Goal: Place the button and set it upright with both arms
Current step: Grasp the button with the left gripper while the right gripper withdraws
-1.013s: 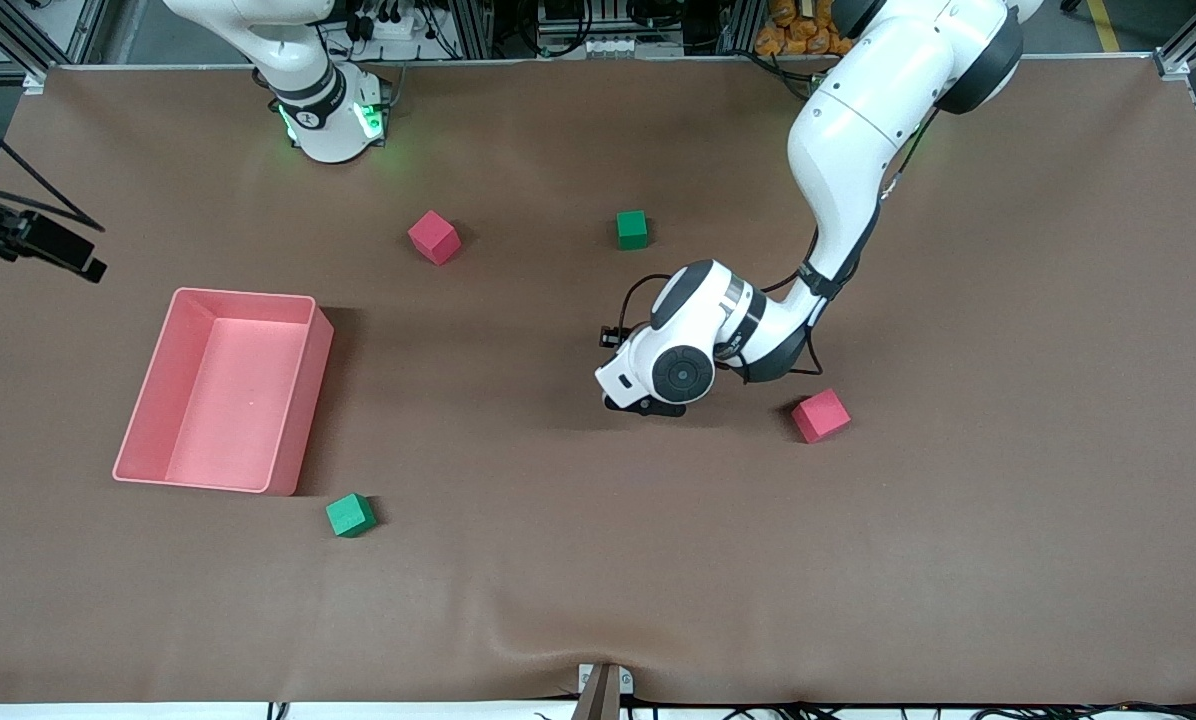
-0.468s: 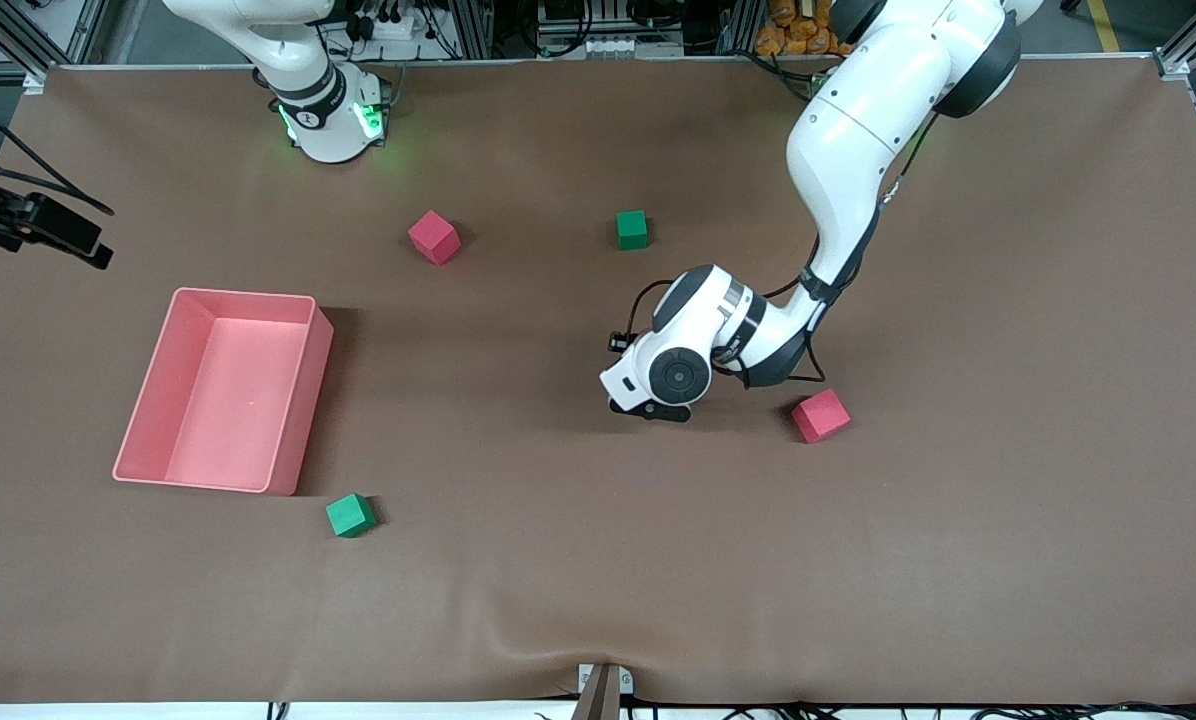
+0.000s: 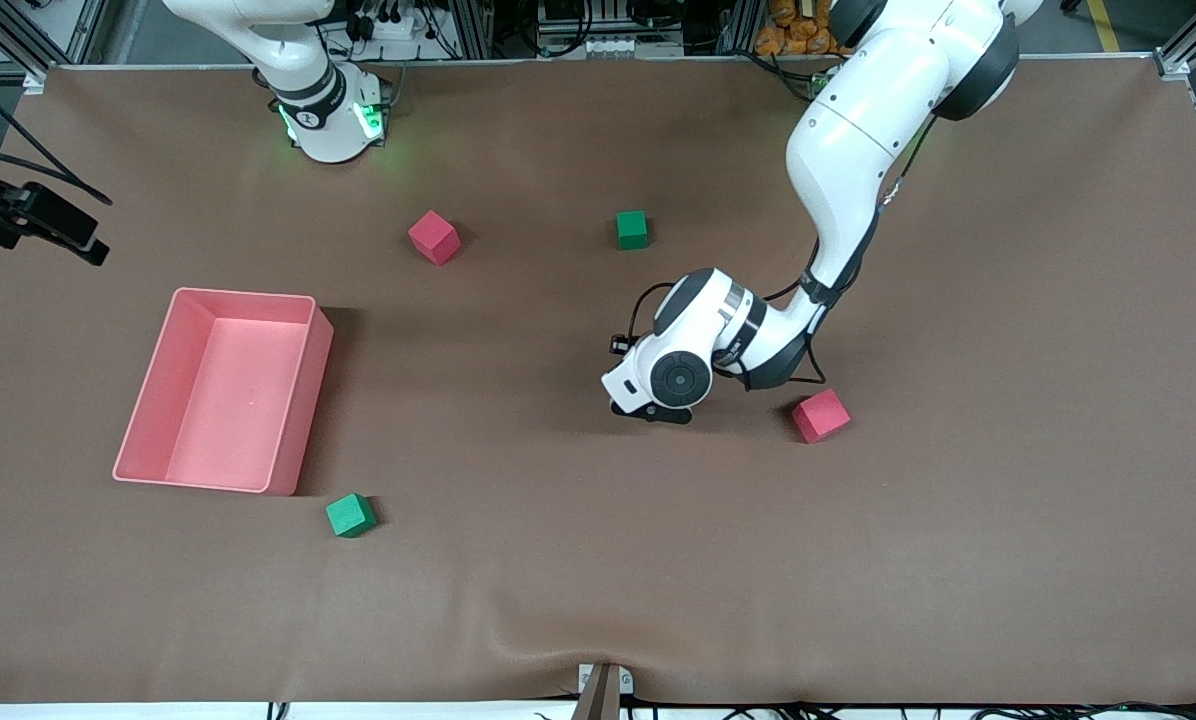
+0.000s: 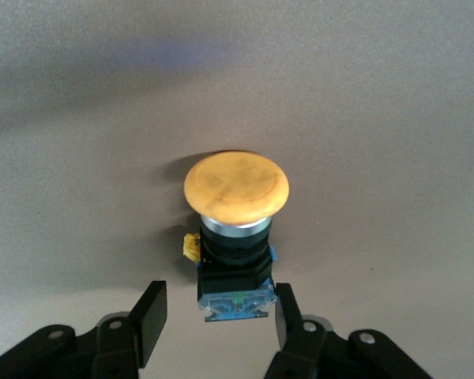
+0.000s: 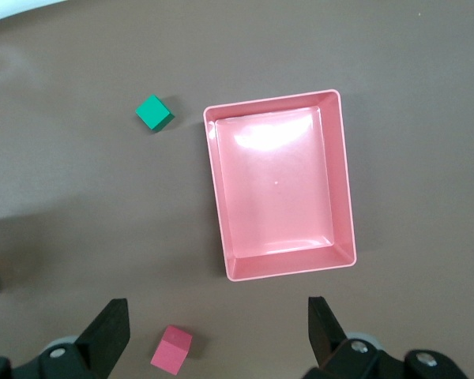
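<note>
The button (image 4: 235, 237) has an orange cap on a black body with a blue base. It looks upright on the brown table, cap on top. My left gripper (image 4: 219, 290) is low at the table's middle, open, with one finger on each side of the button's base. One finger (image 4: 287, 316) is close against the base and the other is apart from it. In the front view the left hand (image 3: 648, 408) hides the button. My right gripper (image 5: 217, 316) is open and empty, high over the table near the pink tray.
A pink tray (image 3: 298, 400) sits toward the right arm's end. A red cube (image 3: 434, 237) and a green cube (image 3: 632, 229) lie near the bases. Another red cube (image 3: 820, 415) lies beside the left hand. A green cube (image 3: 350, 515) lies nearer the camera than the tray.
The left hand has shifted slightly toward the camera. The right arm's black hand at the view's edge has drifted a little toward the bases.
</note>
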Robot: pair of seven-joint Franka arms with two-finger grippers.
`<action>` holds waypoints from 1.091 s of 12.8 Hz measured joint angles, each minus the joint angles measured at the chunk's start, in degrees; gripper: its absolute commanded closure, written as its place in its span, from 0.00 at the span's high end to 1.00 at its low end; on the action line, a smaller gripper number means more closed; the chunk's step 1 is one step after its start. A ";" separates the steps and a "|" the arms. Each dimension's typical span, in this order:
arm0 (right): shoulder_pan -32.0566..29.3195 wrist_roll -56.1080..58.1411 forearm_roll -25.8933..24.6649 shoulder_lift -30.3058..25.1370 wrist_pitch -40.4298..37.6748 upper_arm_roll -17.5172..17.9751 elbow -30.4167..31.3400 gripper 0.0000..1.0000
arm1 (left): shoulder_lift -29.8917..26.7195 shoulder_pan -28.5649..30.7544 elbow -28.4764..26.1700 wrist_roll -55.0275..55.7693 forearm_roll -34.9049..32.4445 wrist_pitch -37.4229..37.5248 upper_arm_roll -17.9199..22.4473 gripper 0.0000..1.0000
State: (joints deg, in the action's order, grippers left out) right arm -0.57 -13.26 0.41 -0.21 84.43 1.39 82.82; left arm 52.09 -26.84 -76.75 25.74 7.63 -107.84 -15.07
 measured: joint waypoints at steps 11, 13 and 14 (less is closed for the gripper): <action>-0.12 10.93 -0.03 -0.16 0.15 -0.83 0.00 1.00 | 0.25 -0.02 0.37 1.54 0.00 -1.94 0.00 0.00; -0.13 11.12 -0.03 -0.16 0.14 -0.91 0.01 1.00 | 0.28 -0.05 0.46 1.54 0.00 -2.04 0.00 0.00; -0.13 11.23 -0.03 -0.16 0.12 -0.94 0.01 1.00 | 0.28 -0.07 0.52 1.63 0.00 -2.10 -0.01 0.00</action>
State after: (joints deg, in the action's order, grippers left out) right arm -0.70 -2.03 0.39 -0.37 84.54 0.45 82.83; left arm 52.38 -26.91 -76.23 27.37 7.63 -109.94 -15.08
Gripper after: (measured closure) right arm 0.000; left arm 0.590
